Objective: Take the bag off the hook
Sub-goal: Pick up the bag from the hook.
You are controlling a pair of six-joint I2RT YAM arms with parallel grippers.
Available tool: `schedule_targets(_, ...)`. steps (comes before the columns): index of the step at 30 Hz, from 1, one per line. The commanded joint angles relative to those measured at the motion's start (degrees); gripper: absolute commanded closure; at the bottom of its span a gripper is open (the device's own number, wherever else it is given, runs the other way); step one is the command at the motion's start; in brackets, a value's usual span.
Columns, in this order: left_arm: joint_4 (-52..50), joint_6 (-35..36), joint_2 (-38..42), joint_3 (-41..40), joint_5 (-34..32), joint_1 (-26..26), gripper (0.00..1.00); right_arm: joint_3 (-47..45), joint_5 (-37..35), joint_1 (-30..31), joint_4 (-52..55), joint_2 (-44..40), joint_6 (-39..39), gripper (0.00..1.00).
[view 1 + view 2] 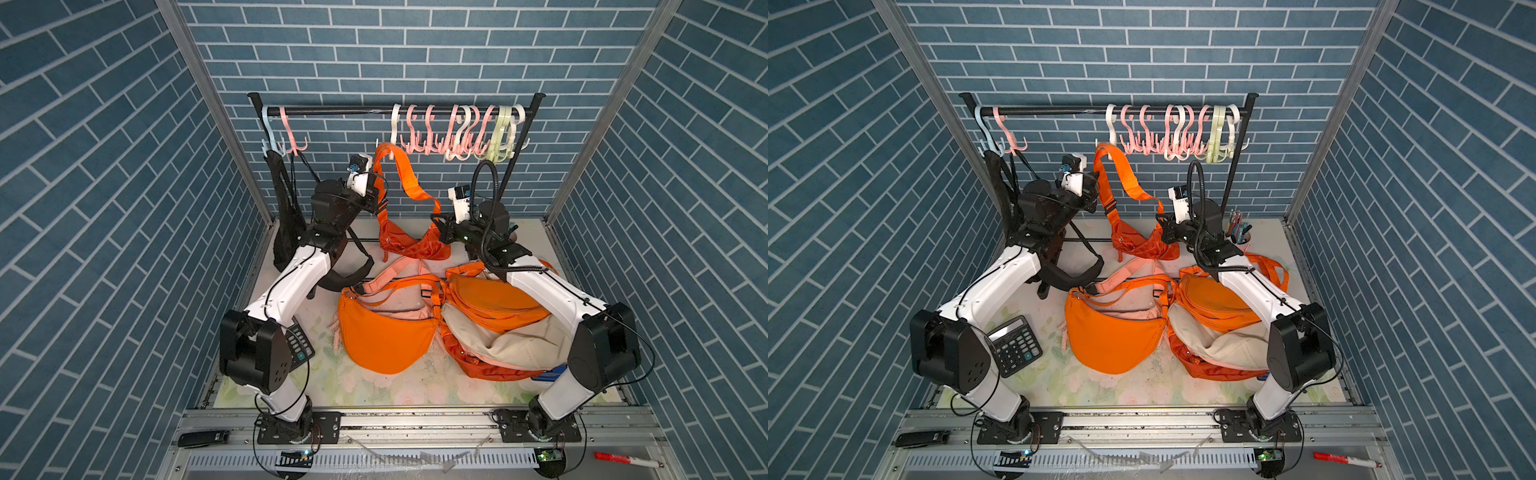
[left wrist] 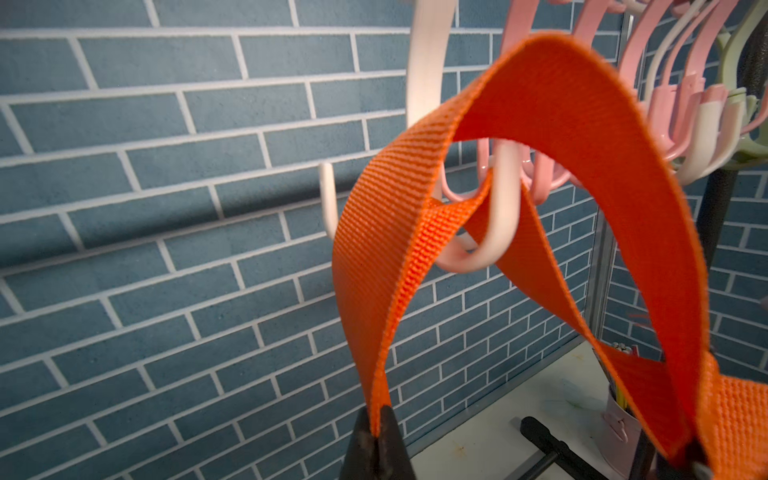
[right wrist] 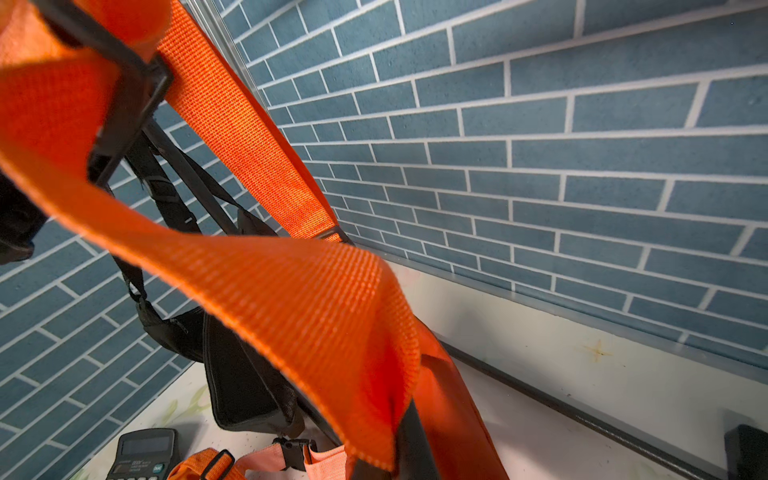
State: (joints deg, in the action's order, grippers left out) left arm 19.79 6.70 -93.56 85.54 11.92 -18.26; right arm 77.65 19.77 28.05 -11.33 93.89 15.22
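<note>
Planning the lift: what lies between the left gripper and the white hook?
Only the orange strap, rising from the left gripper and arching above the white hook, in the left wrist view.

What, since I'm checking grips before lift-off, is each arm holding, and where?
The left gripper pinches the orange bag's strap below the white hook; the right gripper appears to clamp the strap's other run near the bag body.

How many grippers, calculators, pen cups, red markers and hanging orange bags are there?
Grippers: 2 (left gripper, right gripper)
Calculator: 1
Pen cup: 1
Red marker: 1
Hanging orange bag: 1
Total: 6
</note>
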Motion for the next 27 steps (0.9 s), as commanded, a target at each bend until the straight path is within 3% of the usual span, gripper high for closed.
schedule_targets(1, -0.01, 0.57, 1.67, 2.02, 0.4, 0.45, 1.0, 2.79, 1.1, -0.19, -0.18, -0.07, 1.3, 1.0)
schedule_targets(27, -9.68, 1.64, 5.83, 10.57, -0.07, 0.42, 1.0, 6.61, 2.64, -0.19, 2.15, -3.05, 4.24, 1.0)
